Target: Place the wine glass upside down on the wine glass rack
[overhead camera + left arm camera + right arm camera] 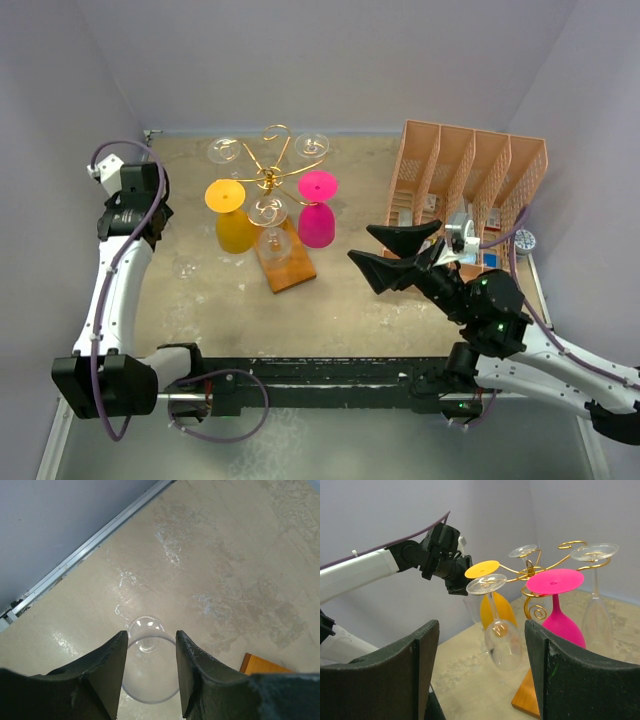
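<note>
Straddling left pincer (150, 634), wine glass (149, 677) sides partly hidden.

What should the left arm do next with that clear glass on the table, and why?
Probably close the left gripper on the clear glass: its fingers flank the glass from above, and the glass is on the table, not yet on the rack.

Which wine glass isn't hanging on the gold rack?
The clear wine glass down on the table, between the fingers of the left gripper. The yellow glass, the pink glass and the other clear glasses all hang upside down from the wine glass rack.
</note>
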